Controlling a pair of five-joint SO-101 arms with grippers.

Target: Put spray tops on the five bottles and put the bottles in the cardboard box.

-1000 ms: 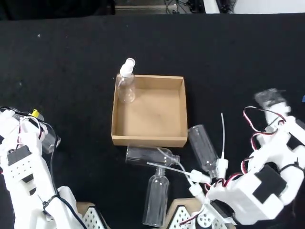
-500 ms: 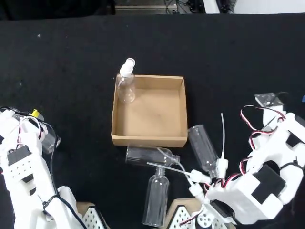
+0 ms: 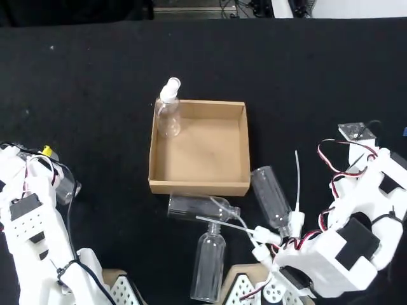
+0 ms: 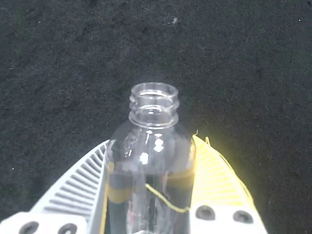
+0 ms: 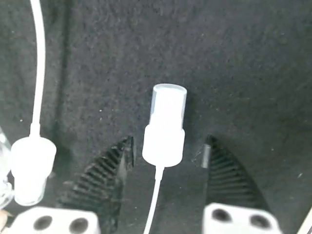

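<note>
In the middle of the tabletop (image 3: pixel 95 70), the cardboard box (image 3: pixel 197 188), open at the top. In its 11 o'clock corner, upright, a capped bottle (image 3: pixel 168 113) with the spray top already on. Just outside the box wall at 6 o'clock, a lying bottle (image 3: pixel 202 207) on its side, without top. At 5 o'clock of the box, a slanted bottle (image 3: pixel 272 197), also bare. Nearer the arms, a third bare bottle (image 3: pixel 208 257), neck toward the box. At 8 o'clock of the tabletop, the left tool (image 4: pixel 152 141), clamped on a held bottle (image 4: pixel 153 105) with open neck. At 4 o'clock, the right tool (image 5: pixel 165 153), spread wide, fingers (image 5: pixel 114 168) on both sides of a loose spray top (image 5: pixel 165 129), not touching it. Just beside, a second spray top (image 5: pixel 31 168) with long tube.
</note>
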